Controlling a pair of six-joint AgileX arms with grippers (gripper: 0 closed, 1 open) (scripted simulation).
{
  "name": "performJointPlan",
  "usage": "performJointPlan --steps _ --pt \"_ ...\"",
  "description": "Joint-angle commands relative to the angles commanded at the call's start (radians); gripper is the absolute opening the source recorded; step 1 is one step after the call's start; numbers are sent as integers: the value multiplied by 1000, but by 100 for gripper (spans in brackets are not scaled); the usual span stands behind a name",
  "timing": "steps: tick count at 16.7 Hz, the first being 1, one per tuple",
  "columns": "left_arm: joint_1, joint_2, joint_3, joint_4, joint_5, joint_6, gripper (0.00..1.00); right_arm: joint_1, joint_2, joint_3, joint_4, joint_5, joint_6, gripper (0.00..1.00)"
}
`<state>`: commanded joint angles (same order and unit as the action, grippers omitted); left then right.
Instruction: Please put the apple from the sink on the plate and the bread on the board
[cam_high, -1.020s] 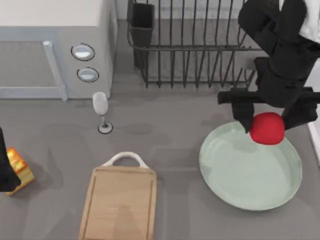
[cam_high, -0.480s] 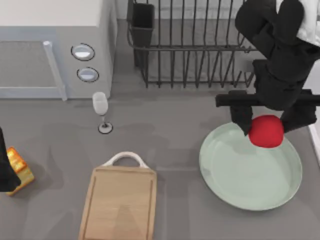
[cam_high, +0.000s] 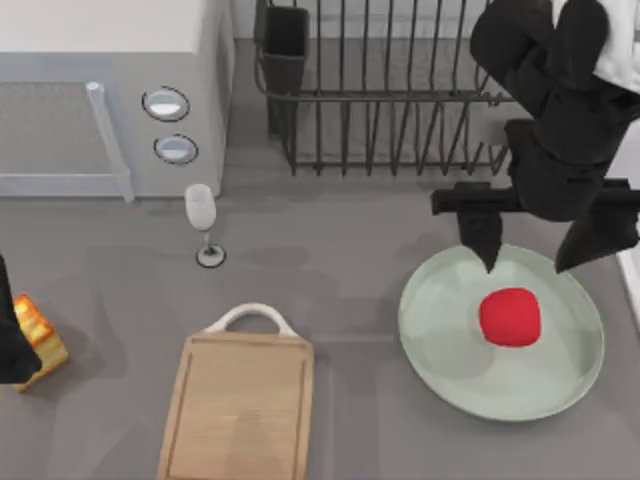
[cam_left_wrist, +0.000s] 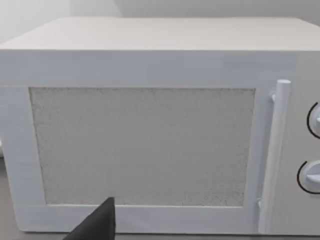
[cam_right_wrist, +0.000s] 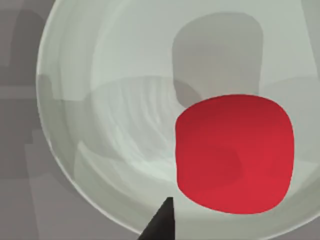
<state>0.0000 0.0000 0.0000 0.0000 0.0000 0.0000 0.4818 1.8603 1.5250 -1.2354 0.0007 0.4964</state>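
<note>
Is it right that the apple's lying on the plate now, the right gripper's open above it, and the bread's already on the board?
Not quite. The bread is not on the board; in the top view it sits on the table at the left edge. Nor is the apple on the plate yet: it is still dropping toward it, with the right gripper open above the apple.

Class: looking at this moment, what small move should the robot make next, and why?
Probably lift the right hand clear of the plate: its fingers are spread and the apple is free of them, still dropping toward the plate. The bread, by the left hand, is not on the board yet.
</note>
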Motion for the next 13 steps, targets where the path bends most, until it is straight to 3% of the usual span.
performJointPlan --steps 2,3,13 --pt "0 0 0 0 0 0 100 0 0 0 0 0 0 98" --pt "0 0 0 0 0 0 100 0 0 0 0 0 0 100" --pt "0 0 0 0 0 0 100 -4 -7 -8 7 0 -3 100"
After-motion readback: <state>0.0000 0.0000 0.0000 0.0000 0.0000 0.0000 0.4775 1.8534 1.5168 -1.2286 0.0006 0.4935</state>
